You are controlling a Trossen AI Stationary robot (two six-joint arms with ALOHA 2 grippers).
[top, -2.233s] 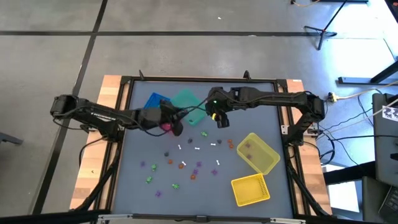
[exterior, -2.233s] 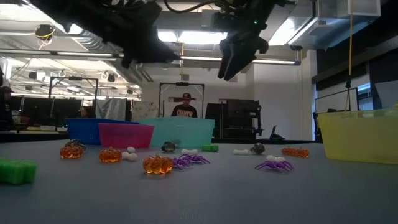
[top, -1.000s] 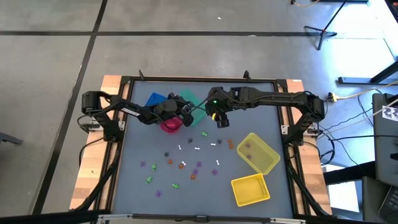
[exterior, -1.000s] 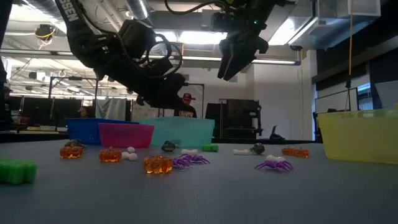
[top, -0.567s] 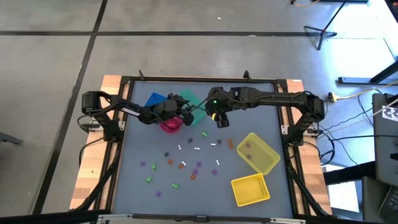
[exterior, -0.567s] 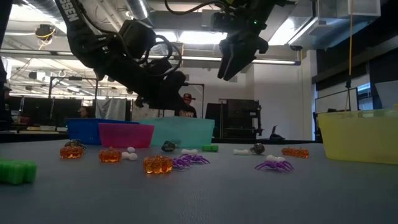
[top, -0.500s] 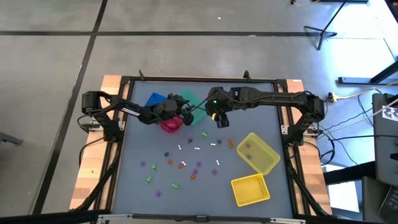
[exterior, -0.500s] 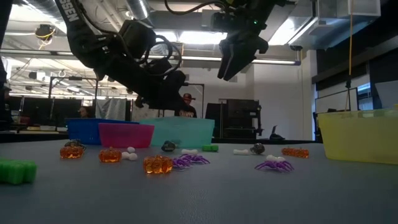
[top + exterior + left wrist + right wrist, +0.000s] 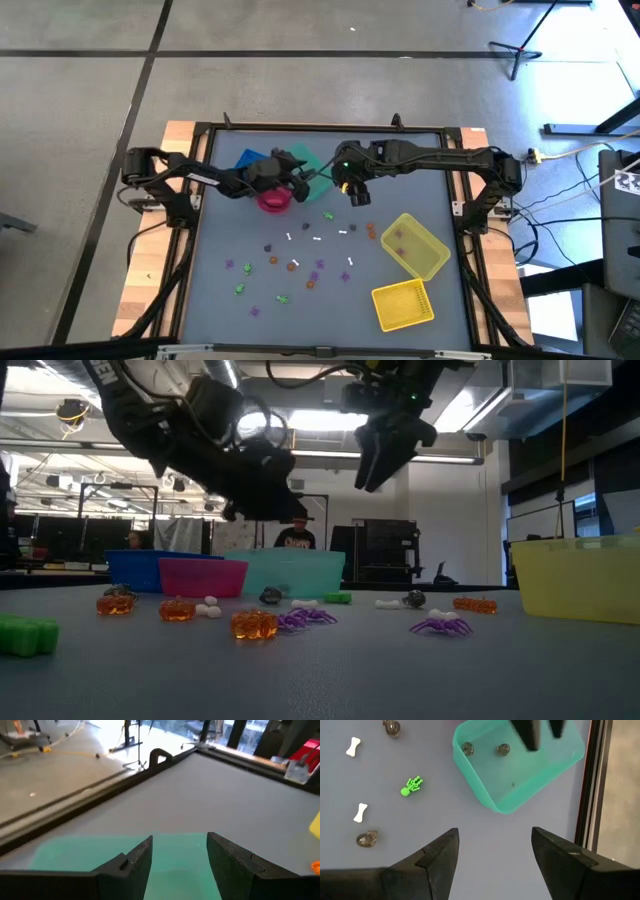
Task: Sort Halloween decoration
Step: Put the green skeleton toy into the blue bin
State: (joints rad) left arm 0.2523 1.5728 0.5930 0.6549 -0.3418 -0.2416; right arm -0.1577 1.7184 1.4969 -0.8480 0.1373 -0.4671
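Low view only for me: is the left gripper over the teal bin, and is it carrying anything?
Observer: Yes, the left gripper hangs above the teal bin, fingers apart, nothing between them.
Operator: Anything in that bin?
Observer: Two dark grey trinkets lie on its floor.
Operator: And the right gripper?
Observer: The right gripper is open and empty, over bare table beside the bin, near a green skeleton.

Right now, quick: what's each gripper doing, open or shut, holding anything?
Left gripper: open, empty, over the teal bin.
Right gripper: open, empty, above the table beside that bin.
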